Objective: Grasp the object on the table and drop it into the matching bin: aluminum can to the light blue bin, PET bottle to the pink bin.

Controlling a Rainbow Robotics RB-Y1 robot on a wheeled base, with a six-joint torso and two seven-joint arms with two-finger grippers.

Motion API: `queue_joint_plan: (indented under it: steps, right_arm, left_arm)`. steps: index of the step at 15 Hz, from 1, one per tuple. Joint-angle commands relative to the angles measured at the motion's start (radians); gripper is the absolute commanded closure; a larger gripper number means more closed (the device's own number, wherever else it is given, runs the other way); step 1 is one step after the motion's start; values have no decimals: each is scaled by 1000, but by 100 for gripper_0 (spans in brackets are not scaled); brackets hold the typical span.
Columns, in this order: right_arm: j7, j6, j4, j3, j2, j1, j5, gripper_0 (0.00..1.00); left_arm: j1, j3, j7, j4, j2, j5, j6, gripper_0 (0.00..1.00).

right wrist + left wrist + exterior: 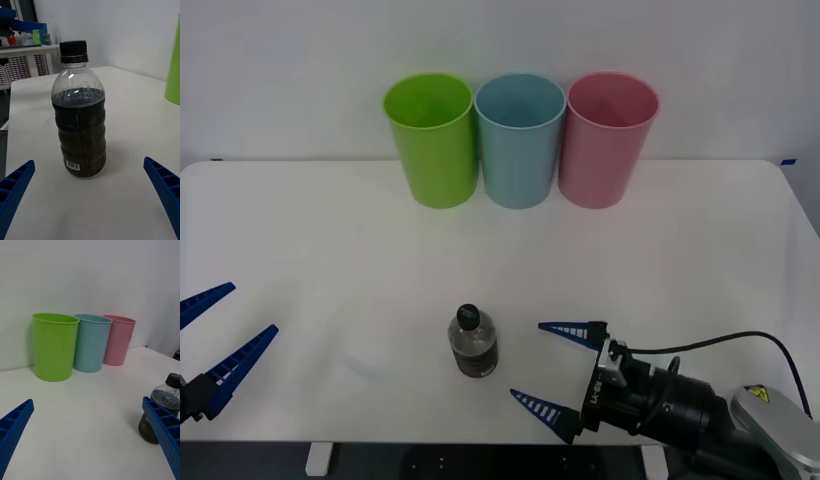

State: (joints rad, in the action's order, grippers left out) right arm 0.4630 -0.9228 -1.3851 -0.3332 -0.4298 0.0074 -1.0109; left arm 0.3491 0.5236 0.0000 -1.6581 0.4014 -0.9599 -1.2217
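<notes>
A small clear PET bottle with a black cap and dark label stands upright on the white table, near its front edge. My right gripper is open just to the right of it, fingers pointing at the bottle, a short gap away. In the right wrist view the bottle stands centred ahead of the open blue fingers. My left gripper waits open at the front left. The pink bin stands at the back, to the right of the light blue bin.
A lime green bin stands left of the light blue one; all three touch in a row against the wall. The left wrist view shows the bins and the bottle. Wide bare tabletop lies between bottle and bins.
</notes>
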Motion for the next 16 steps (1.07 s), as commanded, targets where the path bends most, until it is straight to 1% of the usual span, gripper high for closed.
queue_joint_plan:
  steps: [1, 4, 10, 16]
  right_arm:
    - [14, 51, 0, -43, 14, -11, 0, 0]
    - [20, 73, 14, -49, 57, -18, -35, 0]
    - [57, 76, 167, -59, 137, -115, -46, 0]
    - [83, 111, 242, -79, 184, -185, -46, 0]
  left_arm:
    - [0, 0, 0, 0, 0, 0, 0, 0]
    - [0, 0, 0, 0, 0, 0, 0, 0]
    - [0, 0, 0, 0, 0, 0, 0, 0]
    - [0, 0, 0, 0, 0, 0, 0, 0]
